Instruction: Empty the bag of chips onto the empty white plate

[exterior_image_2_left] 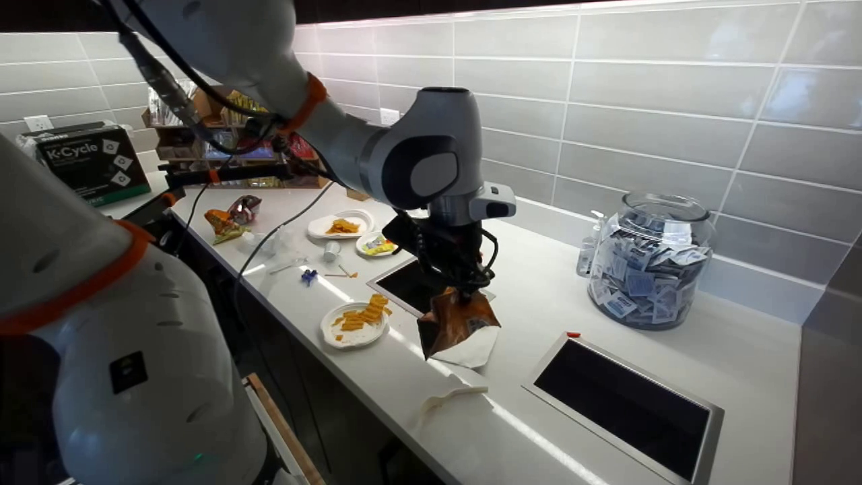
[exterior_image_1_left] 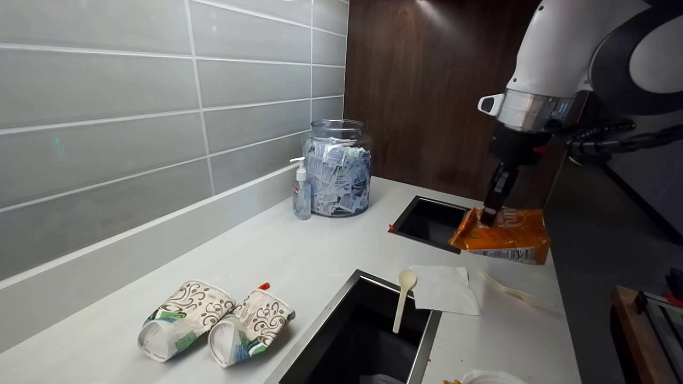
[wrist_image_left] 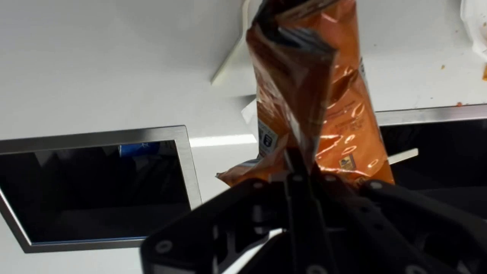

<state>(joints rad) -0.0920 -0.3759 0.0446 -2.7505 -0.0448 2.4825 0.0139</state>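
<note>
- The black two-fingered gripper (exterior_image_1_left: 487, 216) has its fingers pressed together, pinching a fold of the bright orange shiny foil bag of chips (exterior_image_1_left: 515, 234).
- The bag hangs below the fingertips and off to one side of them, creased where it is held. In the wrist view, a dark gap with a silvery edge shows at the end away from the fingers; whether anything is inside cannot be told.
- Lower than the gripper and near it, in an exterior view, a round white plate (exterior_image_2_left: 367, 336) bears orange chips (exterior_image_2_left: 372, 311); in the wrist view its edge lies to the gripper's right.
- Below the gripper, on the white countertop (exterior_image_1_left: 320, 245), lie a flat white paper napkin (exterior_image_1_left: 445, 288) and a slim pale utensil (exterior_image_1_left: 515, 292).
- A cream-coloured spoon (exterior_image_1_left: 403, 301), also lower than the gripper, reaches over a dark metal-framed recess (exterior_image_1_left: 349, 322). A matching recess (wrist_image_left: 95, 190) sits to the gripper's left in the wrist view.
- Well apart from the gripper stand a clear glass jar of blue-and-white packets (exterior_image_1_left: 339, 176) and, just beside it, a clear pump bottle (exterior_image_1_left: 302, 200).
- Also well apart from it lie two crumpled, brown-swirled paper cups (exterior_image_1_left: 189, 309).
</note>
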